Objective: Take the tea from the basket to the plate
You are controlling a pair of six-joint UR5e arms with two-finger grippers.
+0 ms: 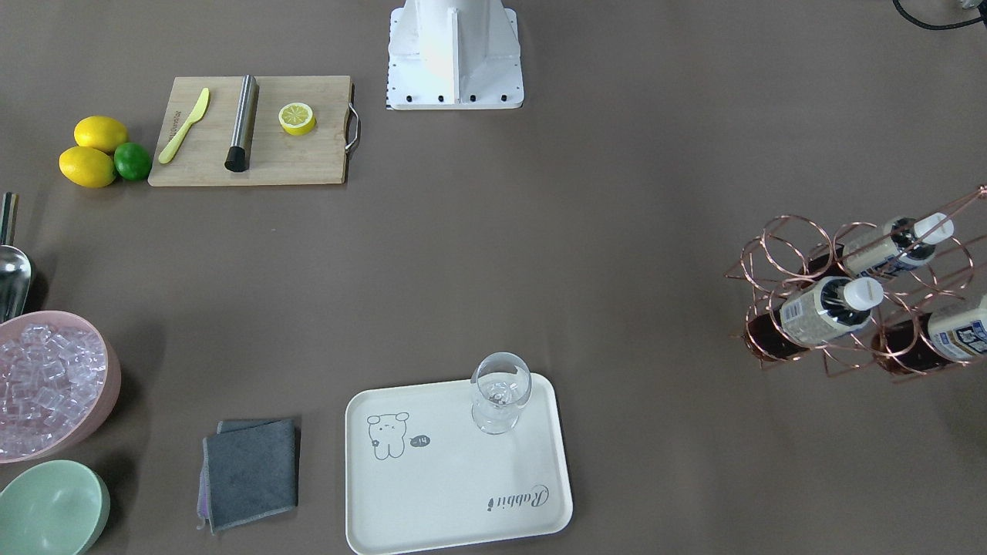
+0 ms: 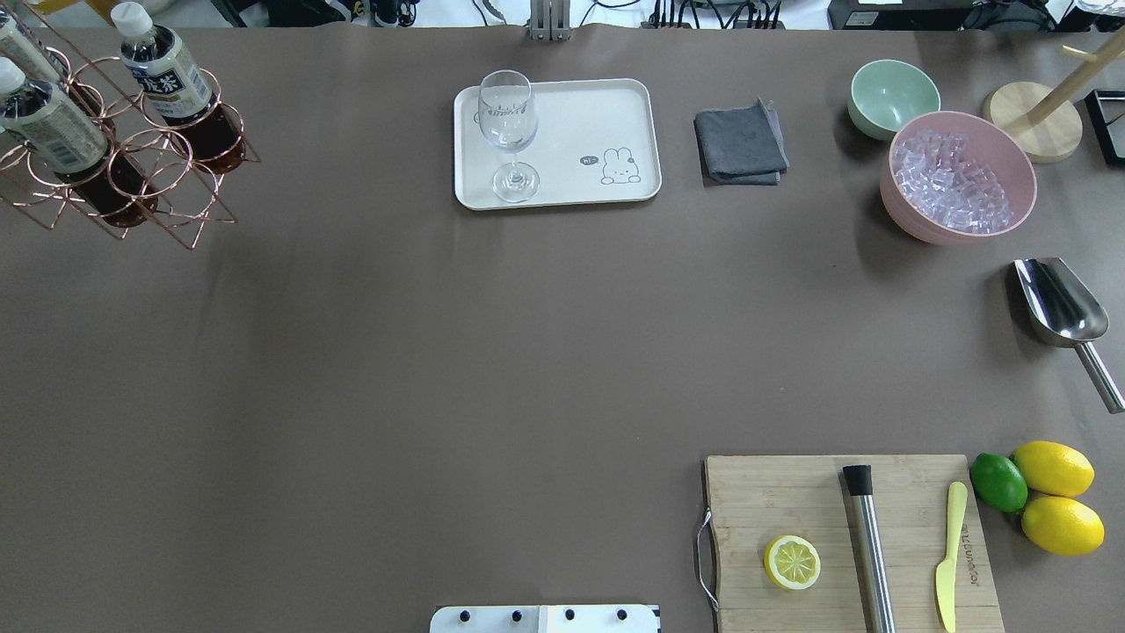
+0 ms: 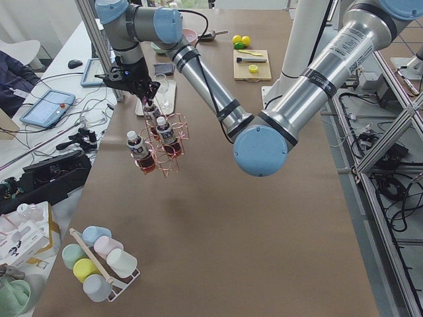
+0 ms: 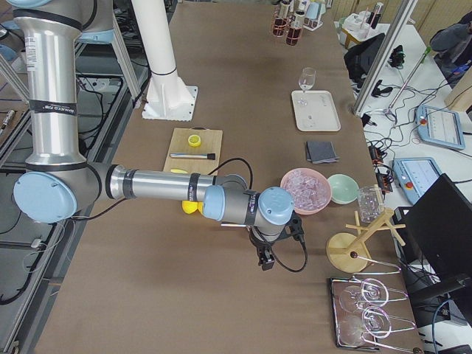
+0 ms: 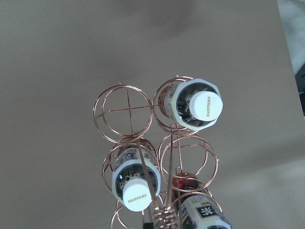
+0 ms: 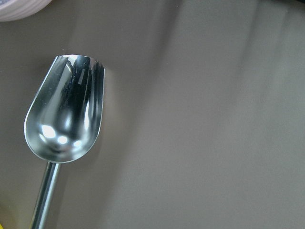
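a plain brown tabletop (image 1: 540,254). three tea (image 1: 821,314) bottles sit in the copper basket (image 5: 126,109) at the robot's left, well apart from the plate (image 1: 463,486). smooth, liquid-heavy, probably slippery: grip one round its label. the left jaws are slightly open, but i cannot tell how open the right jaws are.

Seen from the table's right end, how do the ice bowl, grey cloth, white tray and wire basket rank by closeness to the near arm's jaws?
From the right gripper:
1. The pink ice bowl, just beyond it.
2. The grey cloth, farther along the same edge.
3. The plate, past the cloth.
4. The basket, at the far end.
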